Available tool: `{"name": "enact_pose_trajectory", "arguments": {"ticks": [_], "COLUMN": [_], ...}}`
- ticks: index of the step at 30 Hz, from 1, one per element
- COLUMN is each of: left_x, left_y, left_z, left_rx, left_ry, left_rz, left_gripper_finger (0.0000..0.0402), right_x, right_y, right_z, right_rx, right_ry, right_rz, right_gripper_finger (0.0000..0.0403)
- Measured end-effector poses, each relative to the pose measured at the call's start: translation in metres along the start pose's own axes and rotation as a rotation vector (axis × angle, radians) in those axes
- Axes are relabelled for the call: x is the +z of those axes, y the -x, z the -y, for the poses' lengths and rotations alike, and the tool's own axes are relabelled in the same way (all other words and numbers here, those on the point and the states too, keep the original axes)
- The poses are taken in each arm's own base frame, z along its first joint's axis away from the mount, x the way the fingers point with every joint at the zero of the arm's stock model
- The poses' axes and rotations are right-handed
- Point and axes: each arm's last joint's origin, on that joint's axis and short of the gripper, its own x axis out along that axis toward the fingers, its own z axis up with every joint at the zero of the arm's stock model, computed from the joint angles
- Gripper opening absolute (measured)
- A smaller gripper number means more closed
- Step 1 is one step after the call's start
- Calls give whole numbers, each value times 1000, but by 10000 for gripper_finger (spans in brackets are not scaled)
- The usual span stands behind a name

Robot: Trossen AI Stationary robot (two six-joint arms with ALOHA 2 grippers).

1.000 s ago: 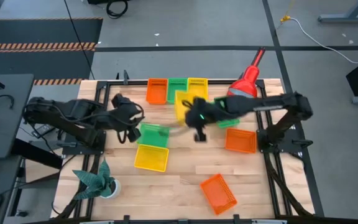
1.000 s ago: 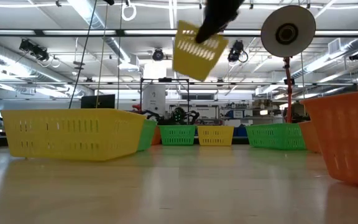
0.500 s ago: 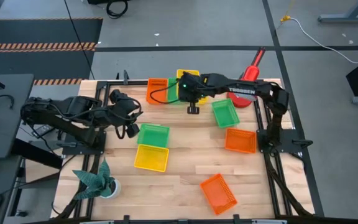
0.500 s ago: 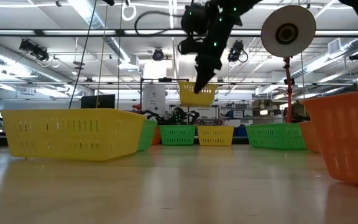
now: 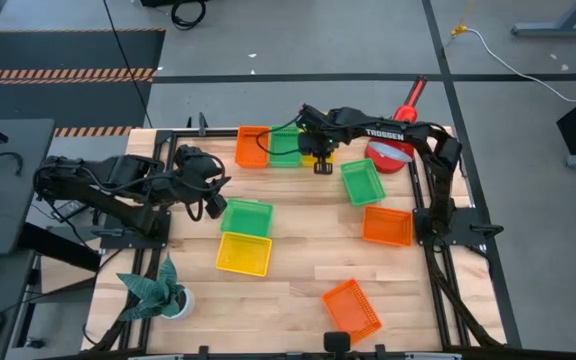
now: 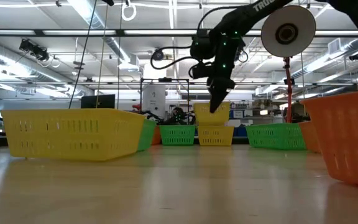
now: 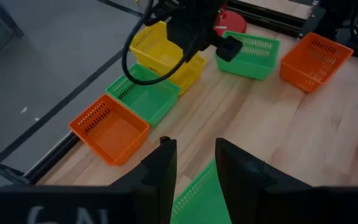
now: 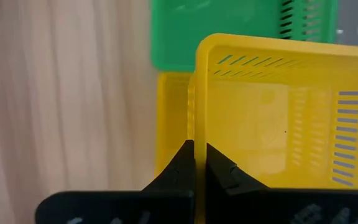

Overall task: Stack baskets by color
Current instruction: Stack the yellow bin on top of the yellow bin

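Looking down from above, the right gripper [image 5: 320, 160] holds a yellow basket [image 5: 311, 156] over the table's back row, while the left gripper [image 5: 211, 197] waits half-open near a green basket [image 5: 245, 216]. From its wrist, the right fingers [image 8: 180, 163] pinch the thin rim (light, slightly flexible mesh, probably), directly above another yellow basket [image 8: 174, 124].

— Closest to the lens? 
— Two dark fingers [image 8: 178, 171] of the right gripper [image 8: 194, 163], pressed together on the thin wall of a yellow basket [image 8: 272, 118].
— Pinched on which part? 
— On the rim of one side wall, with the open inside of the basket showing beyond, slotted along its walls.
— Underneath that? 
— A second yellow basket [image 8: 171, 118], peeking out along one edge of the held one, nearly lined up with it.
— Touching or apart? 
— Hard to say from here.
— Anything else? 
— A green basket [image 8: 229, 37] just beside the lower yellow one, and pale wooden table [image 8: 61, 99] filling the rest.
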Motion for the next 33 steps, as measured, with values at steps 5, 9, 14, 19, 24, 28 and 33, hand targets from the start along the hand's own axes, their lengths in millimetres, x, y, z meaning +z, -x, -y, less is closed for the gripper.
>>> {"name": "enact_pose_trajectory", "arguments": {"ticks": [5,9,14,19,24,28,33], "left_x": [0,0,0,0,0,0,0], "left_y": [0,0,0,0,0,0,0], "left_z": [0,0,0,0,0,0,0], "left_rx": [4,7,7,7,7,7,7], "left_ry": [16,25,25,24,24,24,24], "left_rz": [3,4,4,4,4,4,4], "left_gripper_finger": [117,117,117,117,117,117,117], "right_x": [-7,-11,-11,-8,-8,-8,-8], "right_y": [-8,-13,-17,-16,-16,-16,-13], "right_z": [-4,-7,-8,-8,-8,-8,-15], "right_rx": [39,71,74,97,93,106,166], "right_ry": [-14,-29,-76,-100,-117,-138,-128], "right_rz": [-28,-39,-17,19,16,20,19], "right_gripper_finger": [5,12,17,18,34,73,131]}}
